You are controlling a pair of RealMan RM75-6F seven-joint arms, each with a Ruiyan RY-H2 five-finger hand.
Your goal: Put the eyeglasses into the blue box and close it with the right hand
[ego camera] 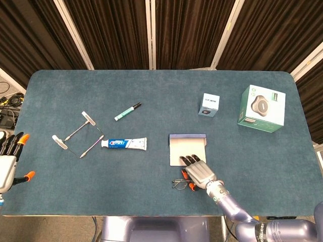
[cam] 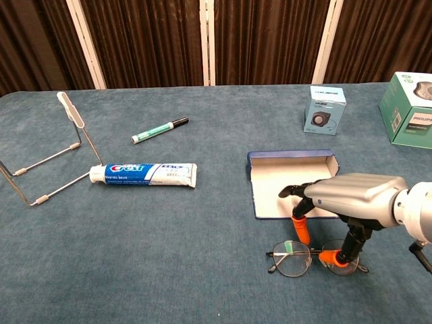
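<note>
The thin-framed eyeglasses (cam: 292, 259) lie flat on the blue cloth near the front edge, just in front of the blue box (cam: 290, 156); in the head view the eyeglasses (ego camera: 179, 184) are half covered. The blue box (ego camera: 187, 136) lies open with a pale inside. My right hand (cam: 352, 201) hangs over the right half of the glasses, fingers pointing down and apart. One orange fingertip (cam: 300, 233) is behind the frame, and the thumb tip is at the right lens. From above, the right hand (ego camera: 199, 171) overlaps the box's near edge. My left hand (ego camera: 7, 162) is open at the far left edge.
A toothpaste tube (ego camera: 124, 143) lies left of the box, with a wire stand (ego camera: 78, 134) further left and a green marker (ego camera: 127, 111) behind them. A small grey-blue carton (ego camera: 209, 105) and a larger green carton (ego camera: 262, 108) stand at the back right.
</note>
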